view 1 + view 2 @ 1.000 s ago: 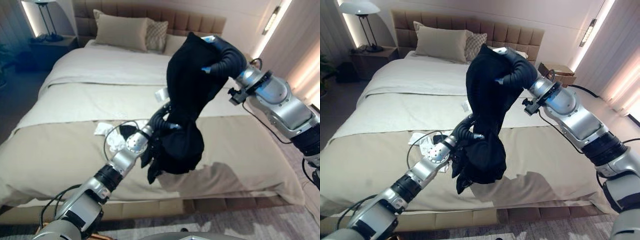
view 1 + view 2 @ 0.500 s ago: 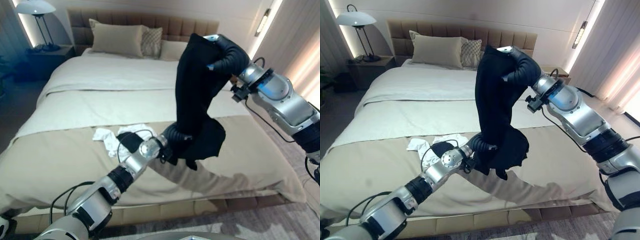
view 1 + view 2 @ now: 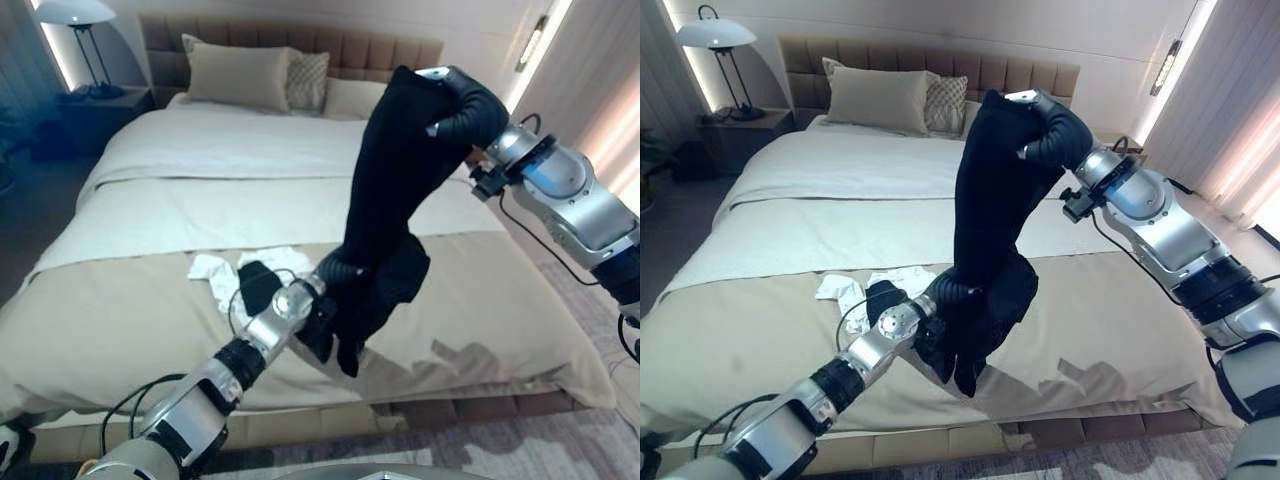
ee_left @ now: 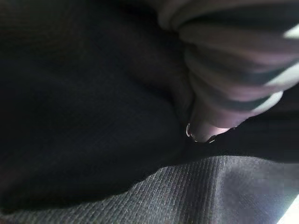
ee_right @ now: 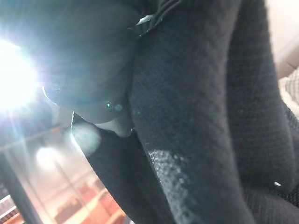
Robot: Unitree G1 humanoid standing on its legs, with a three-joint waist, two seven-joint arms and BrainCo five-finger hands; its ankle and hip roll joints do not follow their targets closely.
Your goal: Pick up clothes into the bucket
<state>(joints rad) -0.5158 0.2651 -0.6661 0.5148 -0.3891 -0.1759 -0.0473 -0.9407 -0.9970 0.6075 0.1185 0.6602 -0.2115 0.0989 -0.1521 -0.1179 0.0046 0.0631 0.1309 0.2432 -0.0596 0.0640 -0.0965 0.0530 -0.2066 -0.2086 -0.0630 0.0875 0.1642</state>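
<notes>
Black garment [image 3: 990, 210] hangs above the bed [image 3: 790, 200], its top clenched in the right hand [image 3: 1040, 108]; left hand [image 3: 958, 290] buried in cloth at 6 o'clock, grip unclear.

Black garment [image 3: 990, 200], white cloth [image 3: 845, 290] (crumpled), beige-and-white bed [image 3: 790, 200], patterned pillow [image 3: 946, 103].

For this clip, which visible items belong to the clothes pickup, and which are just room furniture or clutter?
Part of the job:
black garment, held up between the right hand and the left hand
white clothes and a small dark item lying on the bed

Just lying about:
pillows
lamp
nightstand
</notes>
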